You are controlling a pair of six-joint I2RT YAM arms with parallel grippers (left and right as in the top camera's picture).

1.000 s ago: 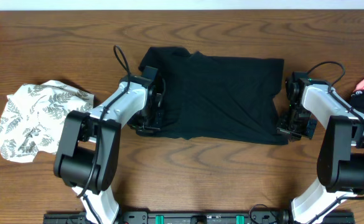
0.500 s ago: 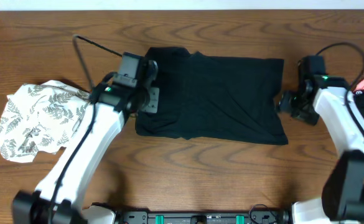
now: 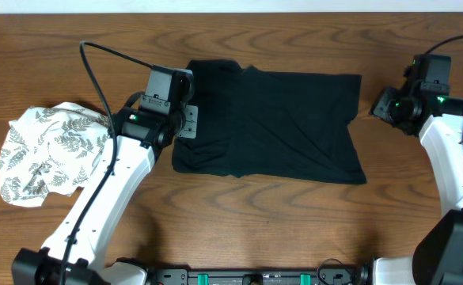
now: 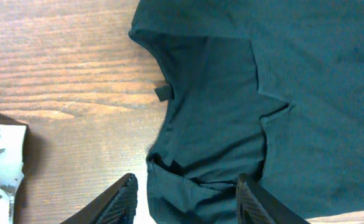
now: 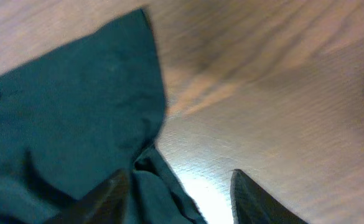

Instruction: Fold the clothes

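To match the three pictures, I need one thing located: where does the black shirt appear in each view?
Overhead: the black shirt lies spread in the centre.
Left wrist: the black shirt fills the centre and right.
Right wrist: the black shirt covers the left part, blurred.
Shared landmark: the wood-grain table bordering the shirt's edge in all three.

The surface (image 3: 255, 218) lies bare along its front edge; the black shirt (image 3: 278, 123) fills the middle, and the leaf-print cloth (image 3: 45, 150) is bunched by the left edge.
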